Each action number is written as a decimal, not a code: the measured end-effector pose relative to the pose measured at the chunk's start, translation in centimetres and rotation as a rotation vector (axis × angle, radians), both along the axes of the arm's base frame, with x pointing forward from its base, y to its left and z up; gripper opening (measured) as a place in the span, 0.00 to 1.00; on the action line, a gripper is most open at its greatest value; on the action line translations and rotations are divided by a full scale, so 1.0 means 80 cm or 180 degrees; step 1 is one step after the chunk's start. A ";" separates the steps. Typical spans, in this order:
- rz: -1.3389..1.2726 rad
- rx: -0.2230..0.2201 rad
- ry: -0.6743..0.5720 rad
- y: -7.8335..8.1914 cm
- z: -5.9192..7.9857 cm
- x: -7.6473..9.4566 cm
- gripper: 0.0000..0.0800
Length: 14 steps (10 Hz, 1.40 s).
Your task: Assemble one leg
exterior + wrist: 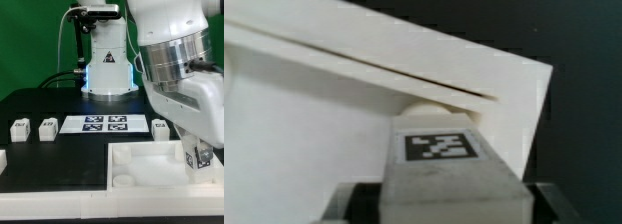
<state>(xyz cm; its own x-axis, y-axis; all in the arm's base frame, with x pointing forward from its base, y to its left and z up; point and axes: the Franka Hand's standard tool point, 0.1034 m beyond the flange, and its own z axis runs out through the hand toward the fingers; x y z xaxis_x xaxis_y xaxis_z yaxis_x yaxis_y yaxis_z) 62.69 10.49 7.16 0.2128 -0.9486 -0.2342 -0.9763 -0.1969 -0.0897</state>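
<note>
My gripper [452, 203] is shut on a leg [441, 150], a small white block with a black-and-white tag on its face. The dark fingers [358, 200] press on both its sides. The leg stands against a corner of the large white tray [331, 110], touching or just above it. In the exterior view the gripper [200, 156] is low over the tray's near right corner. Three more legs stand on the black table: two at the exterior view's left [19, 128] [45, 128], and one right of the marker board [160, 126].
The marker board [107, 124] lies flat on the table behind the tray. The robot's base [105, 70] stands at the back centre. A white piece [3, 158] shows at the left edge. A green backdrop closes the scene.
</note>
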 end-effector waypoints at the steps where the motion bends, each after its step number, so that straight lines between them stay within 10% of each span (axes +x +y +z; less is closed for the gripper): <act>1: -0.0214 0.0021 0.0066 0.001 0.001 0.000 0.37; 4: -0.0103 -0.0070 0.0086 0.011 -0.001 -0.004 0.37; 6: 0.0526 -0.0151 -0.0055 0.021 -0.008 -0.008 0.68; 8: 0.1413 -0.0218 -0.0223 0.031 -0.007 -0.011 0.77; 14: 0.3956 -0.0442 -0.0653 0.013 -0.004 -0.003 0.81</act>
<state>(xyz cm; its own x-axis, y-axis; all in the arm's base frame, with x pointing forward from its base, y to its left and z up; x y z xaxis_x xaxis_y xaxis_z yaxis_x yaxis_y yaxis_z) 62.42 11.51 6.88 0.9952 -0.0976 -0.0063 -0.0976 -0.9877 -0.1220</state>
